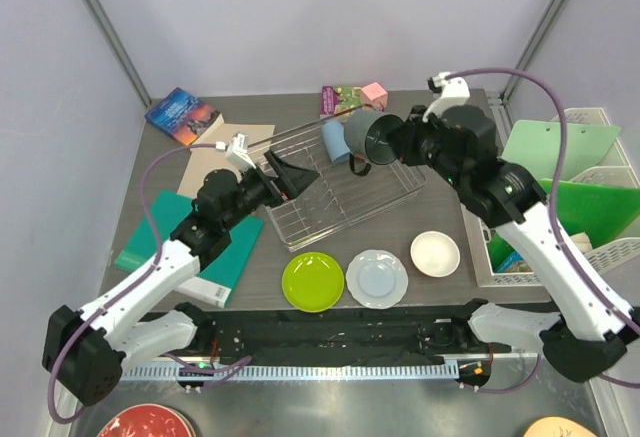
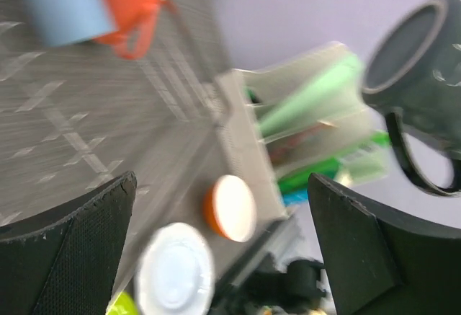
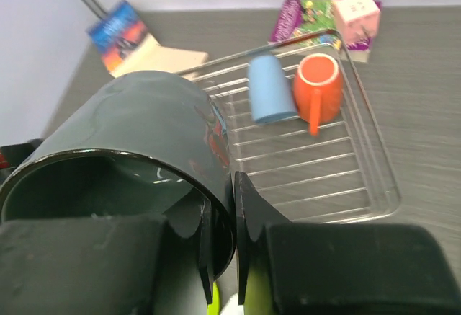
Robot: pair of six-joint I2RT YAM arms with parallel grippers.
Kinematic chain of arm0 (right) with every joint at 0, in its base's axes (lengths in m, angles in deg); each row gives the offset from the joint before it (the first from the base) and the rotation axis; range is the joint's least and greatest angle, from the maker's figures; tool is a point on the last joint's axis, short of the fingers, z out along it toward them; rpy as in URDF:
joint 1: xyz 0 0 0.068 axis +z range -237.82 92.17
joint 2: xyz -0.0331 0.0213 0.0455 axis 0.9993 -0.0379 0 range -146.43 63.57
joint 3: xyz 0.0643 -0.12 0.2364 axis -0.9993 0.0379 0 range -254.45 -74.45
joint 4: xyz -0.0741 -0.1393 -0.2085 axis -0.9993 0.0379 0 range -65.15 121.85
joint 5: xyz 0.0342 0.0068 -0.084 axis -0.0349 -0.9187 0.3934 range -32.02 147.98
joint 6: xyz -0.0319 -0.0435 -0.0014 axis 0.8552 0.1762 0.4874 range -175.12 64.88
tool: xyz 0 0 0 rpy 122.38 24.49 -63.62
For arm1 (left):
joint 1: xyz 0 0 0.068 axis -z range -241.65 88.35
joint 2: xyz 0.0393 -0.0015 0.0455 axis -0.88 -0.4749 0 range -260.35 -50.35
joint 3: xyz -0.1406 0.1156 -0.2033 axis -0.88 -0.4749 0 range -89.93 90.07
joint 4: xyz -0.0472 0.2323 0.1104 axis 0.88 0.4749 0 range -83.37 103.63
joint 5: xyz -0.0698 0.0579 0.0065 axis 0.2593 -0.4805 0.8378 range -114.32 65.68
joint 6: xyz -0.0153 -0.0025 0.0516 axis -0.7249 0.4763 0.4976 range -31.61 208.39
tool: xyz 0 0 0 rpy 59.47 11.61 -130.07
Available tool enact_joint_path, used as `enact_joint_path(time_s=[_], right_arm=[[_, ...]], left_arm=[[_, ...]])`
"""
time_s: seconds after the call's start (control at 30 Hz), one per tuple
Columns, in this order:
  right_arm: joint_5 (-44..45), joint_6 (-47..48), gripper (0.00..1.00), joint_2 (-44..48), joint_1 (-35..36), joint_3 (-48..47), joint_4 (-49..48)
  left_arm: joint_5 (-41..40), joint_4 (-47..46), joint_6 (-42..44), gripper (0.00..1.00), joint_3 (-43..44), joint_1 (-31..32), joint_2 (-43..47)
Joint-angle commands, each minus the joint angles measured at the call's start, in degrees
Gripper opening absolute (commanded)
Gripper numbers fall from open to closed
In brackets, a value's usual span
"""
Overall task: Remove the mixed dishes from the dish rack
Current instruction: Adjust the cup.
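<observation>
Right tool (image 3: pixel 222 218) grips grey mug (image 3: pixel 137 127); left tool (image 2: pixel 222 185) wide; rack (image 3: pixel 317 178) holds cup (image 3: pixel 270 88), orange mug (image 3: pixel 318 84).

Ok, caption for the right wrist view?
Right gripper holds dark grey mug by rim; light blue cup, orange mug lie in dish rack.

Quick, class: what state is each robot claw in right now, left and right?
Left claw: open, holding nothing.
Right claw: closed on the rim of the glossy dark grey mug.
</observation>
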Motion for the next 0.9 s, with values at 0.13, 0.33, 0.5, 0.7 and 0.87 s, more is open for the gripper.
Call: enact_joint_path(time_s=[0.13,0.33,0.5,0.7,0.87], right_arm=[[7.4,3.0,0.01,-6.9,0.4,-7.2,15.0],[8.5,1.4,0.01,-8.6,1.8,-5.5,13.5],[13.5,-2.3,0.01,-7.5,5.4,-1.3,7.8],[18.8,-2.7,0.01,-16.6,8.7,-7.2,13.7],[16.9,-2.8,0.01,-21.1,9.3,-10.0,13.4]], left_arm=[[-41.5,41.2,15.3,1.0,15.7,2.9,2.5],[-37.9,51.9,12.8,1.0,22.0,2.4,-2.6],[-33.4,45.6,13.2,0.94,18.7,2.4,-1.2],[-30.4,50.3,12.5,1.0,25.5,3.2,-4.7],[-37.3,48.6,20.6,1.0,29.1,12.3,-3.2]])
